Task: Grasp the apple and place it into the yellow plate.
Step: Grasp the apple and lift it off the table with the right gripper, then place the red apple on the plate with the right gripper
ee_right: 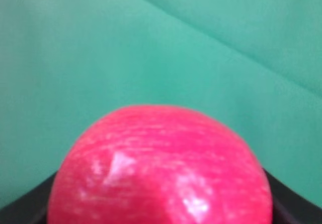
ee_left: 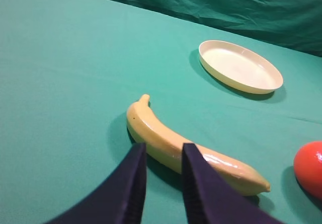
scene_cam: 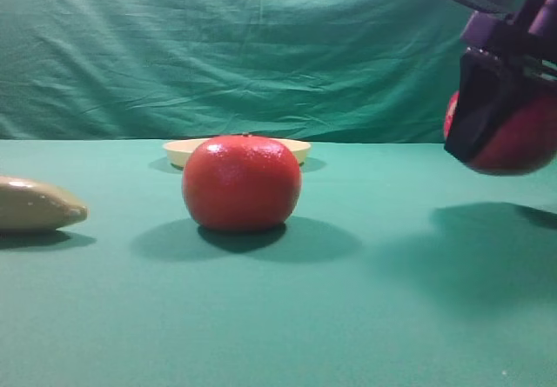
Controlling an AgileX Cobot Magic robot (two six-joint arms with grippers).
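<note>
The apple (scene_cam: 525, 140) is glossy crimson and hangs in the air at the far right, above the table. My right gripper (scene_cam: 505, 130) is shut on it, and one dark finger (scene_cam: 474, 113) covers its left side. In the right wrist view the apple (ee_right: 161, 168) fills the lower half, with dark fingers (ee_right: 25, 206) at the bottom corners. The yellow plate (scene_cam: 184, 150) lies at the back, partly behind a red fruit. It also shows in the left wrist view (ee_left: 236, 86), empty. My left gripper (ee_left: 163, 149) is empty, its fingers a little apart, over a banana.
A glossy red round fruit (scene_cam: 242, 183) sits in the middle in front of the plate, and shows at the right edge of the left wrist view (ee_left: 309, 167). A yellow banana (ee_left: 176, 146) lies at the left (scene_cam: 35, 204). Green cloth covers the table and the backdrop.
</note>
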